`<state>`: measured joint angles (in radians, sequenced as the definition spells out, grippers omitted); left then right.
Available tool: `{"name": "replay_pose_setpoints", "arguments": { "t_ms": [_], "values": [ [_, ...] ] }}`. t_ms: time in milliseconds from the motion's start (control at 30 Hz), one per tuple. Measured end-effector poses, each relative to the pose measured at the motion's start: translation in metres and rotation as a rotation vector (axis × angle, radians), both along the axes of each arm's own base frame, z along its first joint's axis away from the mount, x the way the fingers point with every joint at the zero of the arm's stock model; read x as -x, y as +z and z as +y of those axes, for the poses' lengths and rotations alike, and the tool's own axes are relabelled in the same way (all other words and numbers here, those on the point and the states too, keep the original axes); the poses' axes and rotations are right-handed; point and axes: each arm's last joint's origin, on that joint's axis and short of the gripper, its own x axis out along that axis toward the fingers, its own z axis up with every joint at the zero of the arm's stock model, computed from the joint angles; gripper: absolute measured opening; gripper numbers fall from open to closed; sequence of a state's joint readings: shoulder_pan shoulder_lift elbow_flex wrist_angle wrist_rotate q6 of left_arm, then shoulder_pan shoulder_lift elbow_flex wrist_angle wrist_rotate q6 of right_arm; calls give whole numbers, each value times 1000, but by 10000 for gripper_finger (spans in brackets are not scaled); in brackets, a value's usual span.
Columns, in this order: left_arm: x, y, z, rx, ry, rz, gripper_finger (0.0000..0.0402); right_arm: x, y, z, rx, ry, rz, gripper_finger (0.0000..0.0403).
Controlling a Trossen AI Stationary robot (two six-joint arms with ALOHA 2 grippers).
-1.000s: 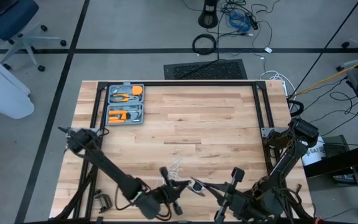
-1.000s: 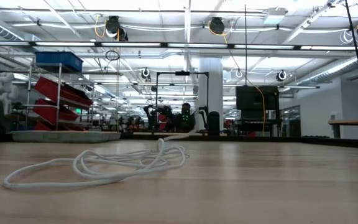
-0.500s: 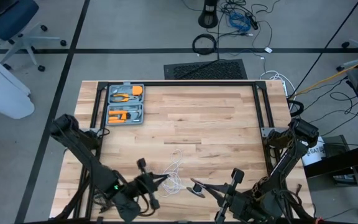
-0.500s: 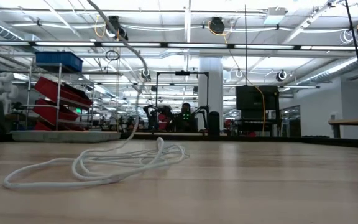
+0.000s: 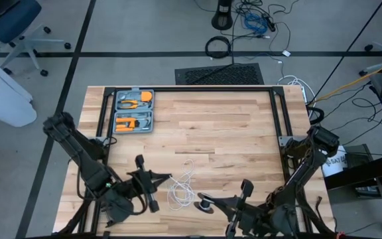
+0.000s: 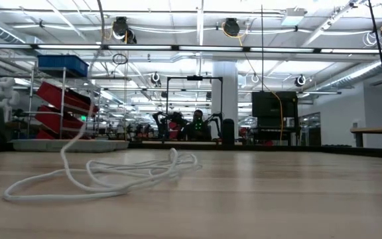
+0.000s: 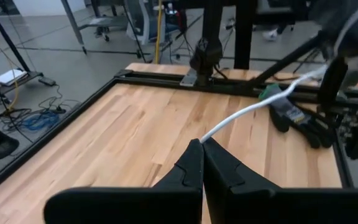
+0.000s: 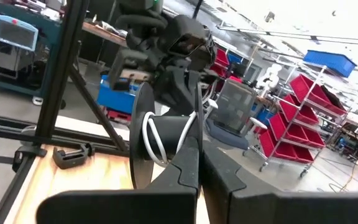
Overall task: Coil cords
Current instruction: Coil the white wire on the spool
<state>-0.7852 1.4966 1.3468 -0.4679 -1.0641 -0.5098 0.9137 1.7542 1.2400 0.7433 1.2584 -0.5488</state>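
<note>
- a white bin (image 5: 2,89) stands on the grey floor (image 5: 45,40) at about ten o'clock from the table, with a blue chair (image 5: 8,16) beyond it.
- the pale wooden table (image 5: 231,133), framed by a black rail (image 5: 191,88), carries a grey tool case (image 5: 133,111) with orange-handled tools at its eleven o'clock corner.
- the left gripper (image 5: 166,177) sits near the table's seven o'clock edge, fingers (image 7: 194,168) pressed together on the white cord (image 7: 253,107), which runs out from their tips.
- loose loops of the cord (image 5: 183,186) lie on the wood toward six o'clock, between the two grippers; seen from table height they sprawl flat, with one strand rising out of the top of the picture (image 6: 78,126).
- the right gripper (image 5: 204,199) is clamped on the black-and-silver reel (image 8: 149,144), cord wound on it, at about six o'clock.
- at twelve o'clock past the table, a dark mat (image 5: 219,73) and coiled cables (image 5: 219,46) lie on the floor.
- red and blue storage bins (image 6: 62,93) line shelves in the bright hall behind.
</note>
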Motion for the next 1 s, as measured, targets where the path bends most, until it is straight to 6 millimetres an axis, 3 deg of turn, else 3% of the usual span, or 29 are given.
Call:
{"name": "replay_pose_setpoints", "arguments": {
  "t_ms": [400,633,800,1000],
  "values": [
    [2,14,-10,53,-117,-63,1,-36,-18,-36,-10,-175,73,0],
    [0,15,-10,68,-118,-74,1,-45,-22,-47,-44,-210,73,0],
    [-12,17,-8,96,-120,-112,1,-49,-23,-52,-76,-228,60,0],
    [-40,9,-9,95,-203,-140,1,-54,-23,-58,-117,-249,40,0]
  ]
}}
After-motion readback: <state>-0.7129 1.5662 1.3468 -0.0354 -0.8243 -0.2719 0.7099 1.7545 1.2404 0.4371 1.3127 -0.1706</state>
